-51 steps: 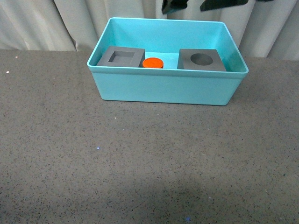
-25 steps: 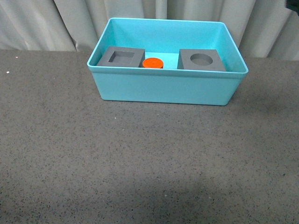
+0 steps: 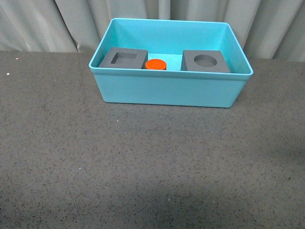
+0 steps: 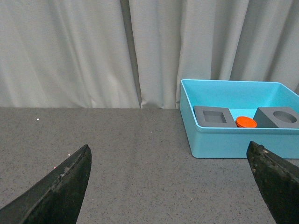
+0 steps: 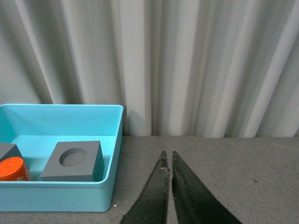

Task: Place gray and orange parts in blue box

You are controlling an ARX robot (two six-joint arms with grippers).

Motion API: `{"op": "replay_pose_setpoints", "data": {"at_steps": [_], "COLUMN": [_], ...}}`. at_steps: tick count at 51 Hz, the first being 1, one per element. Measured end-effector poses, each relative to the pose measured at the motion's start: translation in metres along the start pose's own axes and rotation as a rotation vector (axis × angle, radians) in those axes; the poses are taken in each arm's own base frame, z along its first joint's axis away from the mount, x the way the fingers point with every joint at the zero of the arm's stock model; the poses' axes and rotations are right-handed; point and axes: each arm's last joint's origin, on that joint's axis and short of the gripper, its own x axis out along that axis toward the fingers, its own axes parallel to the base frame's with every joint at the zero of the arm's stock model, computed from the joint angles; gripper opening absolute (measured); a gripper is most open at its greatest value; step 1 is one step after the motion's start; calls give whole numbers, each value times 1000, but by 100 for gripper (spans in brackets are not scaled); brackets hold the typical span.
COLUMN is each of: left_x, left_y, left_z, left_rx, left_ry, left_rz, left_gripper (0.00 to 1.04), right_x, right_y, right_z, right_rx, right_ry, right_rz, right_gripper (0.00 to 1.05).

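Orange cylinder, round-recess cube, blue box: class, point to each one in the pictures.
Orange cylinder [image 3: 156, 64], front view, its top face.
Round-recess cube [image 5: 74, 161], right wrist view, its top face.
Blue box [image 3: 167, 90], front view, its near outer wall.

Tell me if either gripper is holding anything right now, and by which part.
Nothing is held. The left gripper is open and empty; the right gripper is shut on nothing, clear of the turquoise plastic bin.
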Motion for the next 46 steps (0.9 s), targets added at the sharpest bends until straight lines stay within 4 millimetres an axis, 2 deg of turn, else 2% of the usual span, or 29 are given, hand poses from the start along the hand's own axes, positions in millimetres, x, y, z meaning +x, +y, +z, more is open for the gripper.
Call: {"op": "replay_pose_setpoints", "data": {"at_steps": [1,8,22,31,46], "left_x": [0,0,0,0,0], "left_y": [0,0,0,0,0], "left_z": [0,0,0,0,0], "left_rx": [0,0,0,0,0], "left_ry": [0,0,0,0,0], "left_rz": [0,0,0,0,0], "left_gripper": [98,98,98,98,98], "right_x": [-2,-18,-39,-51,-66], "right_y": [-2,-10,-11,-10,-11], "right_z": [-1,-6,-12,-25,-20], "right_rx": [0,1,1,1,1], "right_ry": [-1,1,3,11,-5], "right_rz": [13,-1,0,2,3], "right_gripper": [0,0,0,0,0]}}
